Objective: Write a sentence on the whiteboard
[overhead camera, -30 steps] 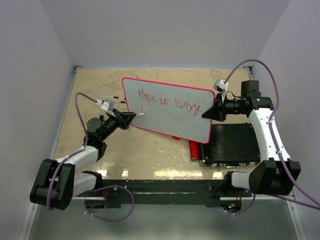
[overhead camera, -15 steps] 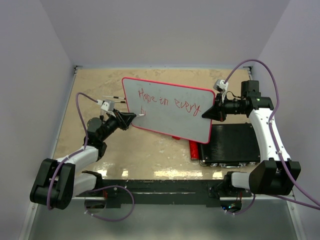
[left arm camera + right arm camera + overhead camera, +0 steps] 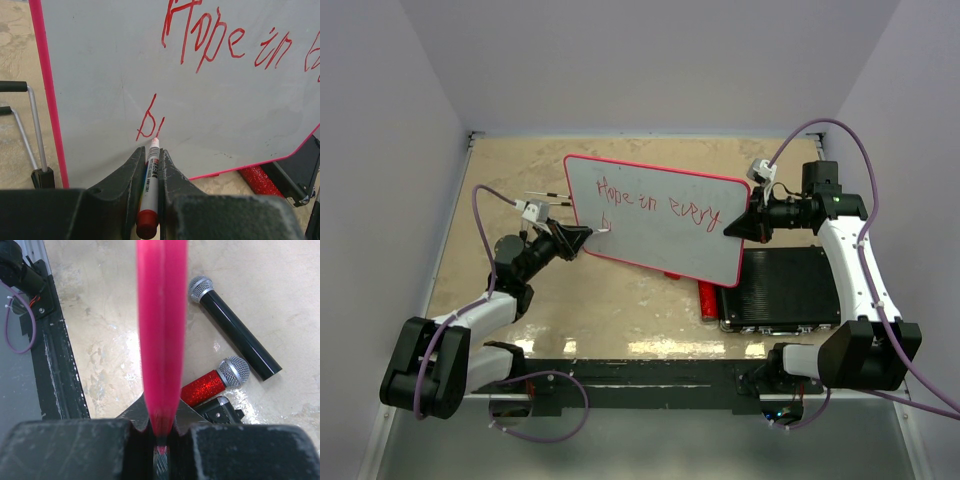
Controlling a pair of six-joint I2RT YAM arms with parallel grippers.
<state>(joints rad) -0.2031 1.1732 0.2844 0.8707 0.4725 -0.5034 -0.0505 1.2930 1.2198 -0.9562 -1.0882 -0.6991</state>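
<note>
No visible change against the two earlier top shots: arms and board sat in the same pose. The whiteboard [image 3: 650, 243] was mid-workspace, over the desk [image 3: 510, 180], with its right edge clamped in the right pincer [image 3: 735, 228]. The right wrist view showed the red frame edge-on with the jaws clenched on it. My read: that hold steadied the face for the left arm.

The sentence [image 3: 205, 37] read "Hope in every" on line one; line two had only "b" plus one stroke. The left pincer [image 3: 150, 150] was clenched on a red marker [image 3: 149, 176], tip at the foot of that stroke. Couldn't tell whether it was touching or just off. Looked like mid-letter, with the second line barely begun.

Room: there was blank board to the right for line two, but the lower frame edge ran near below the tip. A red microphone [image 3: 212, 382], a black microphone [image 3: 232, 332] and a black case [image 3: 785, 288] lay below the board's right side, so there was probably little slack to lower it.
</note>
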